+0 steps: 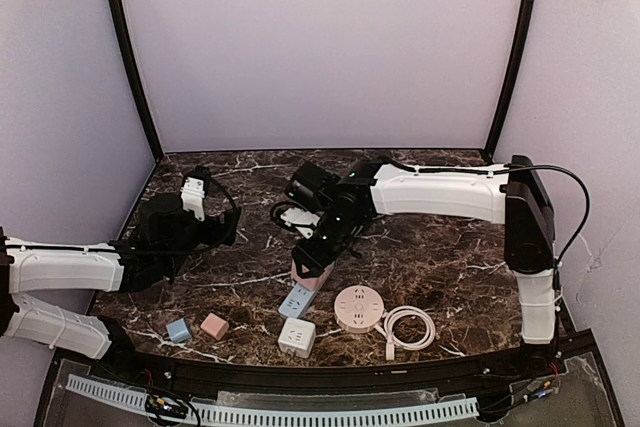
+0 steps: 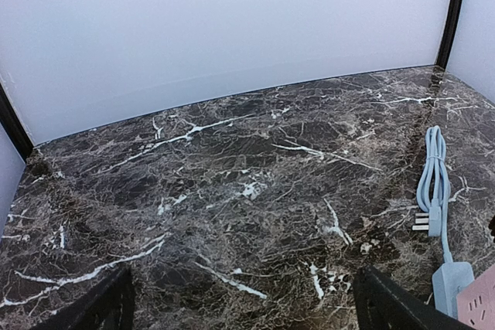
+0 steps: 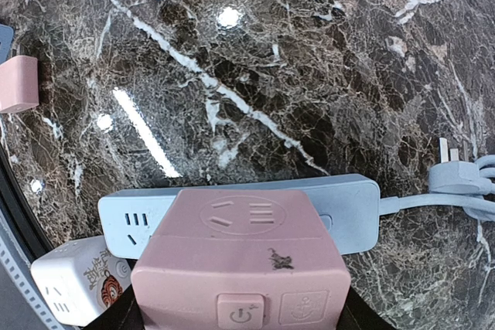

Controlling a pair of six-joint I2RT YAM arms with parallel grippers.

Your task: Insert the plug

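The near edge of the table (image 1: 440, 257) is crowded. A white cube socket (image 1: 296, 337) sits in front of the blue power strip (image 1: 297, 300). To their right lies a round pink socket (image 1: 358, 307) with a coiled white cable (image 1: 410, 327). Off to the left are a small blue cube (image 1: 178, 330) and a small pink cube (image 1: 214, 325). The strip's own blue plug (image 3: 451, 176) lies loose on the marble beyond the strip's far end, with its cord bundled beside it.

The right pincer (image 1: 316, 265) is pinching the pink adapter block (image 3: 240, 264) by its sides, power-button face up. It holds the block directly over the blue power strip, covering the strip's middle. One outlet on the strip shows to the left of the block (its underside is hidden, so I cannot tell whether its pins are seated). The white cube sits close by at the strip's near left corner.

The left pincer (image 1: 216, 209) is spread wide with nothing between its fingers. It hangs over bare marble, well apart from the strip.
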